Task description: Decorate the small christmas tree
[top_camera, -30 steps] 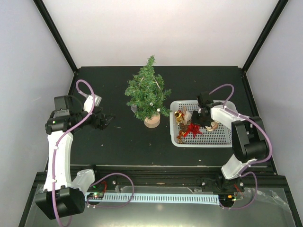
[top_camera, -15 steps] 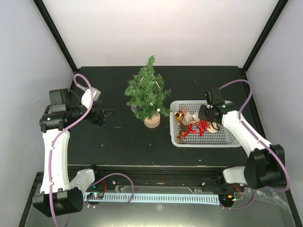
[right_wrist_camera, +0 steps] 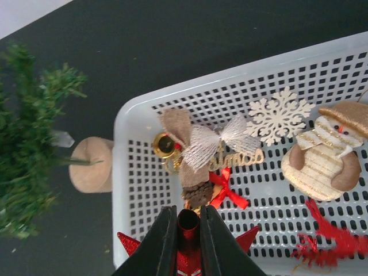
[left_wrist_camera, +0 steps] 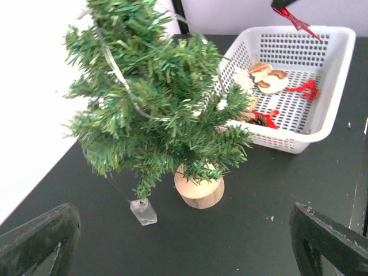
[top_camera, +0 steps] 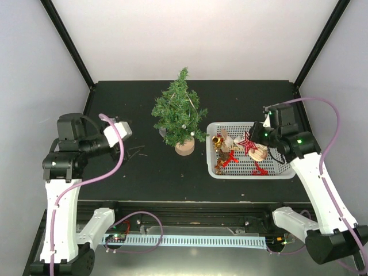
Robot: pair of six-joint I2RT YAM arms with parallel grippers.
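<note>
my right gripper (right_wrist_camera: pixel 187 214) clamps a red star (top_camera: pixel 247 142), small christmas tree (top_camera: pixel 180 112) to its left. left gripper (top_camera: pixel 127 150) gapes toward it.

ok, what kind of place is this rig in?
Likely a lab robot test cell: a matte black tabletop boxed in by plain white wall panels and black corner posts, with staged props, a small green christmas tree and white plastic mesh basket.

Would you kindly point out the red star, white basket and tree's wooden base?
red star (top_camera: pixel 248 143): top external, its centre.
white basket (left_wrist_camera: pixel 276 140): left wrist, near wall.
wooden base (right_wrist_camera: pixel 92 165): right wrist, its middle.
</note>
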